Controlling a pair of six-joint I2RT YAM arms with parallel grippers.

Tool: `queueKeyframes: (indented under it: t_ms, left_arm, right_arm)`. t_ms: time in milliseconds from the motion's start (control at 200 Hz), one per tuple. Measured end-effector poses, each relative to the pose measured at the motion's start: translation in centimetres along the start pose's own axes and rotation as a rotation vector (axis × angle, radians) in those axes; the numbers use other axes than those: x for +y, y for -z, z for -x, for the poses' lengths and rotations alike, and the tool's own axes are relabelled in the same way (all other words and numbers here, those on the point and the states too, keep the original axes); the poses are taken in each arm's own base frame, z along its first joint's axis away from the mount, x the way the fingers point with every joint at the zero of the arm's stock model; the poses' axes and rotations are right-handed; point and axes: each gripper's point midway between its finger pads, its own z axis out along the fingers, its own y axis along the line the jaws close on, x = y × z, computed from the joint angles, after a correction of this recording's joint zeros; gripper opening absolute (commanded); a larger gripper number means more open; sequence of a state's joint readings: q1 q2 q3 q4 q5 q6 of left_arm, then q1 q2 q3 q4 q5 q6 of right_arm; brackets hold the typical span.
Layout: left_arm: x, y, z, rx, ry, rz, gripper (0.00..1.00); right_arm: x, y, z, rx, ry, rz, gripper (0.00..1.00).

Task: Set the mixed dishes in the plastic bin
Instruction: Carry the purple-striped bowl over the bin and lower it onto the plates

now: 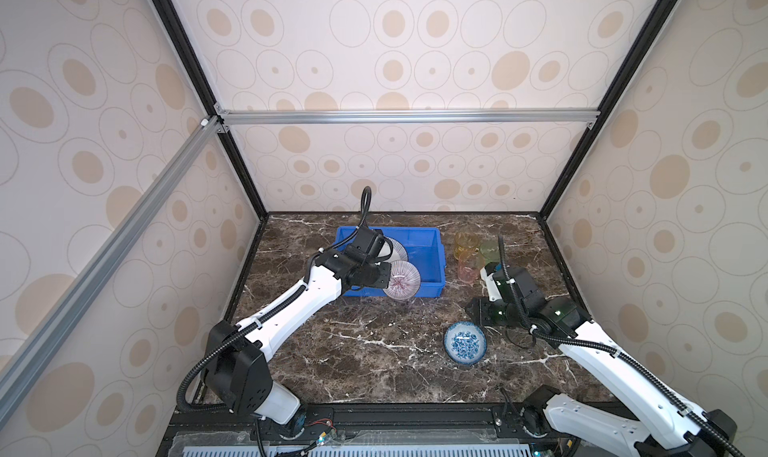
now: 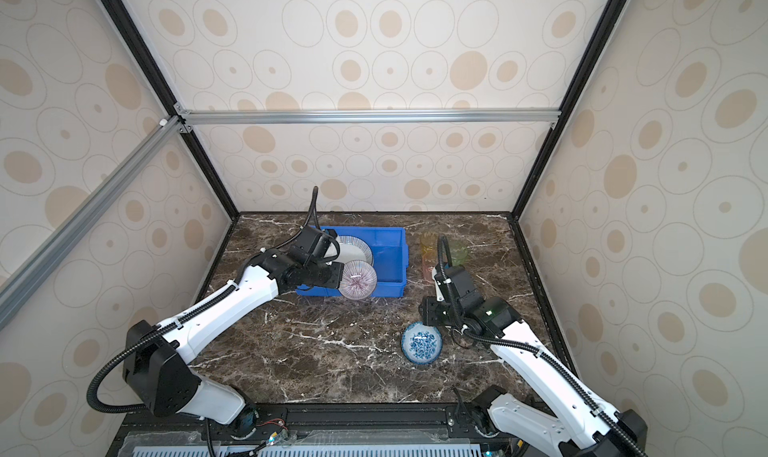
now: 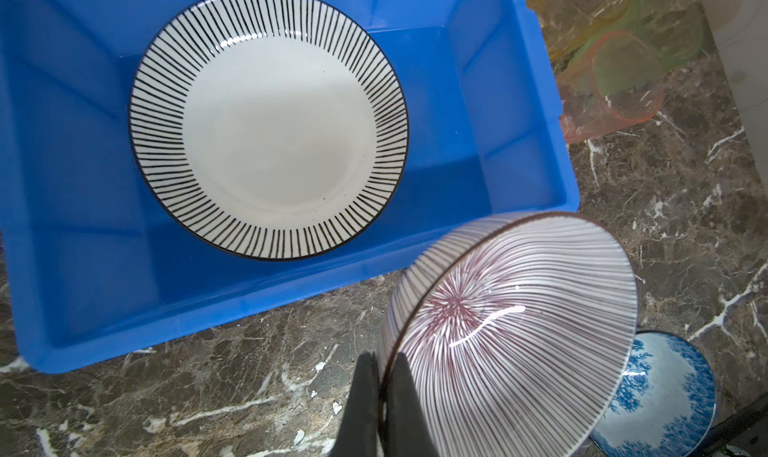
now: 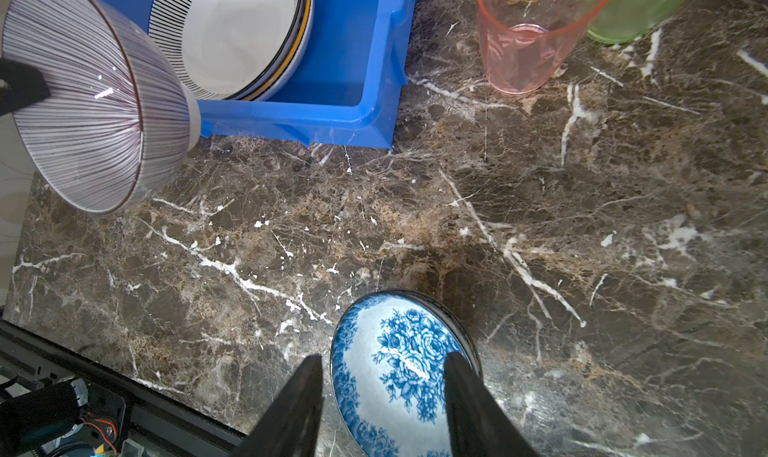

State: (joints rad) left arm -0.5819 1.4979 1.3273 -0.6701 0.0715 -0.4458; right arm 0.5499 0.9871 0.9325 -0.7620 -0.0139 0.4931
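**In the bin** (image 1: 430, 264): striped plate (image 3: 270, 122), on top of a stack of plates.

**In transit:** purple-rayed bowl (image 3: 511, 334), tilted in the air at the bin's near wall, rim pinched by the left jaws; not yet inside.

**On the desk** (image 1: 374, 372):
- blue floral bowl (image 1: 464, 342), right jaws spread over it, gripping nothing
- pink tumbler (image 4: 528, 39), green tumbler (image 4: 640, 6) and yellow tumbler (image 1: 465, 241), upright together just beside the bin

**Progress, as judged:** plates done; two bowls and three tumblers remain.

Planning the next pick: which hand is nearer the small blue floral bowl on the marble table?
Right. The right hand hangs open right at the blue floral bowl; the left hand, shut on the purple-rayed bowl, is off by the blue plastic bin.
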Motion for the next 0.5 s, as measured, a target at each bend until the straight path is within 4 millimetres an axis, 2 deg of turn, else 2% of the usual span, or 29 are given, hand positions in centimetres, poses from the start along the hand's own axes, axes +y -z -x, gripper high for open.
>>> queueKeyframes:
  t_ms: [210, 495]
  left_arm:
    - [1.3, 0.3, 1.9, -0.027, 0.020, 0.001, 0.00]
    - [2.3, -1.4, 3.7, -0.010, 0.022, 0.007, 0.00]
  right_arm:
    - [0.2, -0.1, 0.8, -0.004, 0.001, -0.010, 0.50]
    - [0.6, -0.3, 1.8, -0.005, 0.004, -0.018, 0.51]
